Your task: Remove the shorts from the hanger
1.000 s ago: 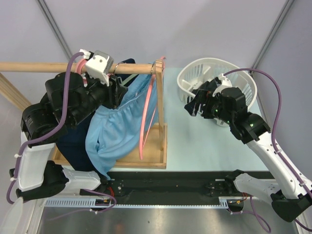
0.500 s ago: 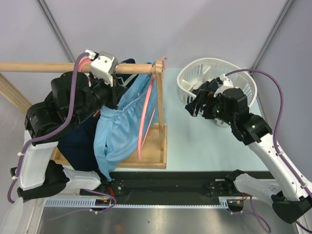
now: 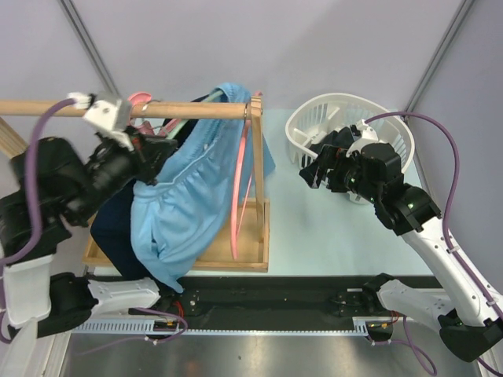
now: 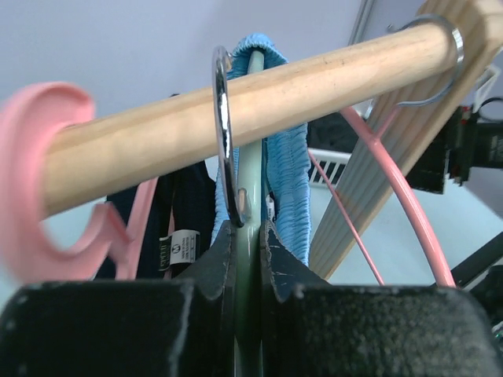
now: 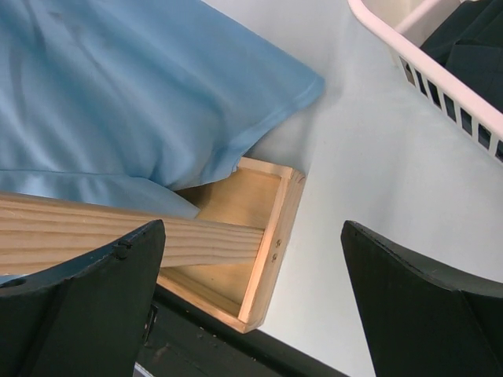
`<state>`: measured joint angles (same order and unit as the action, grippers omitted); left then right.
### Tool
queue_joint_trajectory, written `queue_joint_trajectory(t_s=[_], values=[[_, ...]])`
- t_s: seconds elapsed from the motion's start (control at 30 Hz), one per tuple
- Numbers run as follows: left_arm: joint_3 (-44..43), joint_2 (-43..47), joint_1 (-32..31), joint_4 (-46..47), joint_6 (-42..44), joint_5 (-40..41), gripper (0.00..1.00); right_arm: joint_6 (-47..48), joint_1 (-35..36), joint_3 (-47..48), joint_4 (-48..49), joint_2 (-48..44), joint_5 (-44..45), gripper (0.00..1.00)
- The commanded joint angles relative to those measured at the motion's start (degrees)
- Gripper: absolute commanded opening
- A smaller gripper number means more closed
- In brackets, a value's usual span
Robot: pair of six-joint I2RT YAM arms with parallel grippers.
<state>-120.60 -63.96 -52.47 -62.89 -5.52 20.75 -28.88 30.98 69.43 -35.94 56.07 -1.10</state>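
Observation:
The light blue shorts [image 3: 189, 196] hang on a pale green hanger [image 4: 250, 173] whose metal hook [image 4: 222, 118] loops over the wooden rod [image 3: 47, 107]. Their waistband bunches up over the rod [image 4: 287, 165]. My left gripper [image 3: 161, 145] is shut on the green hanger's neck just below the rod, as the left wrist view [image 4: 248, 232] shows. Dark navy shorts [image 3: 110, 228] hang behind, to the left. My right gripper [image 3: 310, 169] is open and empty over the table right of the rack, with the blue shorts [image 5: 118, 78] in its view [image 5: 251, 314].
Pink hangers [image 3: 244, 181] hang on the rod, one hook [image 4: 47, 118] left of my gripper. The wooden rack base [image 3: 251, 236] sits below. A white basket [image 3: 314, 118] at the back right holds a dark garment [image 5: 471, 39].
My left arm has swung left and pulled back with the hanger in its grip. The blue shorts' waistband has risen over the rod. The right arm has barely moved.

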Motion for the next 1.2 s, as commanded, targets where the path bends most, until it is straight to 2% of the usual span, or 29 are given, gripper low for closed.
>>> queue_joint_trajectory(t_s=[0.0, 0.1, 0.27, 0.47, 0.63, 0.77, 1.0, 1.17], values=[[0.8, 4.8, 0.3, 10.4, -0.6, -2.2, 0.00, 0.5, -0.1, 0.3, 0.3, -0.8, 0.0, 1.00], [5.6, 7.4, 0.3, 11.8, -0.7, -2.3, 0.00, 0.5, -0.1, 0.4, -0.4, -0.9, 0.4, 1.00], [23.4, 18.9, 0.3, 22.3, -1.3, -3.1, 0.00, 0.7, -0.1, 0.3, -1.0, -0.9, 0.7, 1.00], [34.0, 23.8, 0.3, 23.7, -4.8, -4.1, 0.00, 0.3, -0.1, 0.3, -0.4, 0.2, 0.7, 1.00], [42.4, 25.0, 0.3, 26.3, -9.1, -5.4, 0.01, -0.6, 0.0, -1.3, 2.1, 1.8, 0.1, 1.00], [45.3, 23.6, 0.3, 25.0, -12.5, -1.2, 0.00, -1.1, 0.0, -2.6, 3.4, 3.8, -0.7, 1.00], [49.5, 19.9, 0.3, 23.3, -15.8, -0.9, 0.00, -1.5, 0.0, -4.3, 7.2, 6.3, -3.1, 1.00], [56.8, 21.7, 0.3, 29.9, -17.6, -4.5, 0.00, -2.8, 0.0, -4.8, 11.2, 7.3, -3.8, 1.00]])
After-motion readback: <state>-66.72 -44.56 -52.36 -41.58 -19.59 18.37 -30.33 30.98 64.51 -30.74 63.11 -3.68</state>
